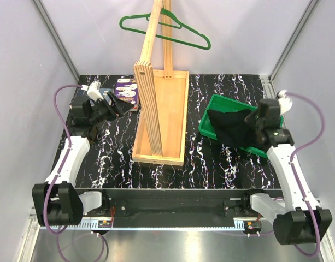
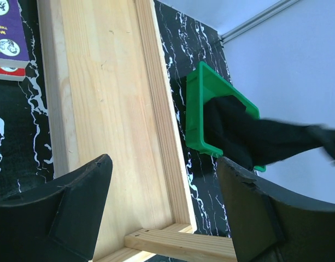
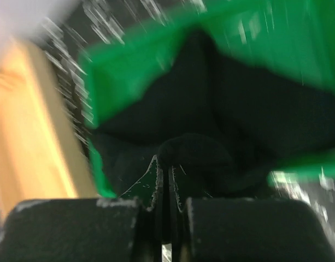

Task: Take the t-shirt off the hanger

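Currently the hanger (image 1: 189,43) hangs high on the wooden stand (image 1: 151,103), its green arms sticking out to either side of the upright. How it hooks on is hidden behind the wood.

The t-shirt (image 1: 235,130) is well apart from the hanger. It lies to the right of the stand, bunched in the green tray (image 1: 217,103) and spilling over the tray's near rim onto the black marbled table (image 1: 112,147). The tray sits near the stand's flat base, not touching it.

Right gripper (image 1: 258,124): at the tray's far side from the stand, over the shirt. The right wrist view is blurred. It shows the jaws clamped together with a lump of black fabric right at the fingertips (image 3: 156,180). In the left wrist view the shirt (image 2: 249,136) stretches out of the tray (image 2: 197,109) toward that gripper. Reads as a pinch on the t-shirt.

Left gripper (image 1: 117,106): to the left of the stand, above the table, jaws spread wide with nothing between them. Its wrist camera looks across the stand's base toward the tray.

A purple booklet (image 1: 127,90) lies on the table just left of the stand, beside the left gripper.
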Available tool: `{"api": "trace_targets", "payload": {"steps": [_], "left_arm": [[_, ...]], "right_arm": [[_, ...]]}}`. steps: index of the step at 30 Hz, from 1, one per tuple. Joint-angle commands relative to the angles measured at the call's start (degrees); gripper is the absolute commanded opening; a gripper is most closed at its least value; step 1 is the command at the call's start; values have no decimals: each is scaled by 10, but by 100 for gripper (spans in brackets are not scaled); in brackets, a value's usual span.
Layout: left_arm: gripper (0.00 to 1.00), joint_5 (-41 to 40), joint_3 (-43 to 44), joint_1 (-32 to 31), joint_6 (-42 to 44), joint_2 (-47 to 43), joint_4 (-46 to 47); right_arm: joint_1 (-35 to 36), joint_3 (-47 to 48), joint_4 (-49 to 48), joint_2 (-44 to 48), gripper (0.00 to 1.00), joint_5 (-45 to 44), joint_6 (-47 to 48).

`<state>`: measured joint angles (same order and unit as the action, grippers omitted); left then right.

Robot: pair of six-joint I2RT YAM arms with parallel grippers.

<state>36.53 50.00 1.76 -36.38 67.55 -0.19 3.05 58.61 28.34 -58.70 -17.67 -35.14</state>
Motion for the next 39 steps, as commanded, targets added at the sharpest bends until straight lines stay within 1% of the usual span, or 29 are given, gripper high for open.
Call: {"api": "trace_targets", "payload": {"steps": [1, 2, 4, 7, 10, 14, 15, 19, 21, 24, 27, 30, 31, 32, 35, 36, 38, 39], "left_arm": [[81, 14, -9, -2, -2, -22, 39], [81, 14, -9, -2, -2, -21, 39], [81, 14, -9, -1, -2, -22, 39], [81, 12, -10, -2, 0, -22, 39], [81, 10, -10, -1, 2, -19, 37], [81, 12, -10, -1, 2, -16, 36], [81, 12, -10, -2, 1, -17, 36], [81, 12, -9, -1, 2, -16, 36], [81, 10, -9, -1, 4, -15, 33], [81, 9, -6, -1, 7, -13, 30], [81, 11, -6, 0, 5, -11, 31], [81, 17, -7, -2, -1, -7, 35], [81, 18, -9, -1, -4, -5, 38], [81, 19, -9, -1, -4, -4, 39], [81, 18, -10, -1, -3, -5, 39], [81, 17, -10, -1, -3, -6, 39], [81, 16, -10, -1, -2, -8, 39], [81, 15, -10, -2, -1, -8, 39]], "right_arm": [[2, -98, 22, -7, 0, 76, -112], [1, -124, 7, -13, 0, 87, -124], [2, -141, -34, -34, 1, 115, -141], [2, -156, -80, -80, 2, 119, -136], [1, -122, -82, -141, 3, 113, -119], [2, -88, -94, -210, 7, 105, -114], [0, -79, -98, -241, 8, 105, -111], [-1, -17, -115, -330, 8, 113, -84], [-1, -1, -119, -380, 8, 113, -67], [-2, 11, -122, -427, 7, 113, -45], [-2, -25, -148, -435, 7, 116, -28], [-2, -38, -147, -424, 12, 109, -4], [-2, -39, -145, -416, 15, 110, 2], [-2, -38, -142, -395, 22, 113, 14], [-3, -4, -97, -345, 37, 118, 38], [-3, 23, -67, -332, 49, 117, 44], [-3, 49, -38, -294, 59, 113, 57], [-3, 70, -11, -282, 76, 110, 58]]}}
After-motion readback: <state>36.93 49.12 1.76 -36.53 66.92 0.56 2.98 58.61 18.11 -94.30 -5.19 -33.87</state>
